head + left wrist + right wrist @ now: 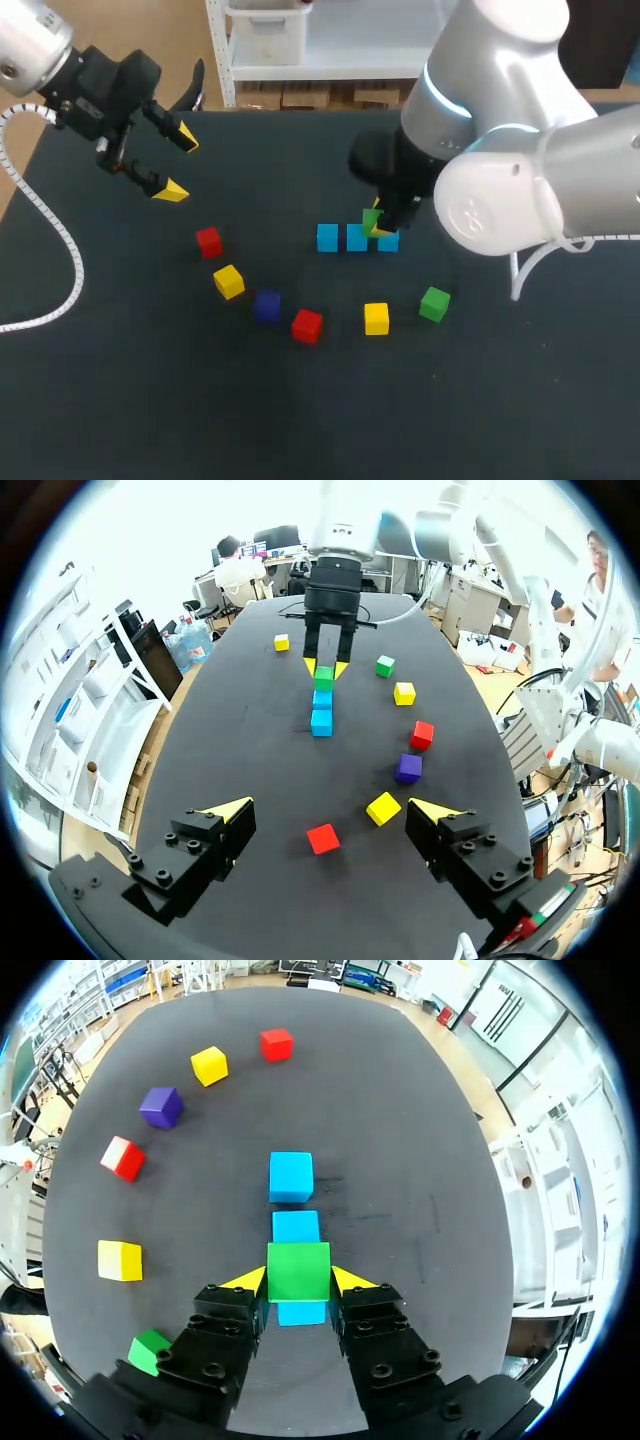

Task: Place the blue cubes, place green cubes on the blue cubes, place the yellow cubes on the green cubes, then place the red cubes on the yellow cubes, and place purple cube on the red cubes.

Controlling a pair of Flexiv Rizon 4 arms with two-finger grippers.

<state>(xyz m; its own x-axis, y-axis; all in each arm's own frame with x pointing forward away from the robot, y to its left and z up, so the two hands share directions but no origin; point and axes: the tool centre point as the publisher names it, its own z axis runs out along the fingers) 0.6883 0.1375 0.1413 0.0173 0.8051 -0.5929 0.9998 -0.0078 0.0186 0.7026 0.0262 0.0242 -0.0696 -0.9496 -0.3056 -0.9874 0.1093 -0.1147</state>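
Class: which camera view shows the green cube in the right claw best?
The right wrist view. There the held green cube sits large between the yellow tips of the right claw, with its top face fully visible. In the head view the cube is partly hidden behind the right claw's fingers. The left wrist view shows it unobstructed but far off.

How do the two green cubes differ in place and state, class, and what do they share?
The held green cube is gripped from both sides by the right claw; the loose green cube lies untouched on the dark table. The held one is over the gap between the middle and end blue cubes of a row of three; the loose one has only tabletop beneath. Both share colour, shape and apparent size.
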